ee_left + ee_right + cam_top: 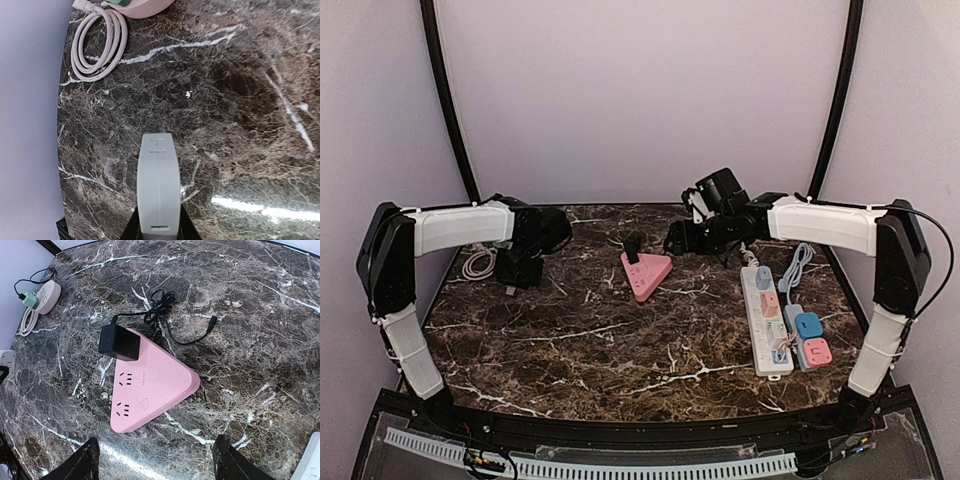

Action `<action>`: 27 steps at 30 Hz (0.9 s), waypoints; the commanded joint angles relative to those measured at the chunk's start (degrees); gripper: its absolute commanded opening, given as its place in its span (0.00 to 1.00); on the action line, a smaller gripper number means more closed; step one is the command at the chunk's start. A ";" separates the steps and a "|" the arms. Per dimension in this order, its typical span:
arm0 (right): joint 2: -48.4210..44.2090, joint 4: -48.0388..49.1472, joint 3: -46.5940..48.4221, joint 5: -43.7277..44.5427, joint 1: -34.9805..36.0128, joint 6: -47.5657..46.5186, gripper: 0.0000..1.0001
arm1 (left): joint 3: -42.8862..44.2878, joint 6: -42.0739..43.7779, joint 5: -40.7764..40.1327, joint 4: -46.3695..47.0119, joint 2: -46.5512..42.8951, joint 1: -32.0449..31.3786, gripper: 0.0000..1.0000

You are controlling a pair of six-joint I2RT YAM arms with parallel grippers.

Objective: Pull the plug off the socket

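Observation:
A pink triangular socket (150,387) lies on the marble table, with a black plug (119,343) seated in its far corner and the plug's thin black cable (165,315) trailing behind. Both also show in the top view, the socket (647,273) and the plug (634,248). My right gripper (156,465) is wide open and empty, hovering above and just right of the socket; in the top view the right gripper (678,240) is beside the plug. My left gripper (158,150) is shut on a white object over bare table at the far left (515,280).
A round white socket (48,290) with a green plug (30,300) and a coiled white cable (97,45) lies at the back left. A long white power strip (767,320) and a smaller strip with blue and pink plugs (808,338) lie on the right.

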 commanded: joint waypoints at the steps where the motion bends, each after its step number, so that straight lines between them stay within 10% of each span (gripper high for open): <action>1: -0.66 0.77 -0.98 -0.29 -0.35 0.10 0.75 | 0.86 3.09 -3.21 -3.18 3.97 2.14 0.10; 27: -0.37 0.65 -2.38 -0.46 -0.44 0.53 0.74 | 2.51 9.87 5.71 2.55 12.24 5.75 0.38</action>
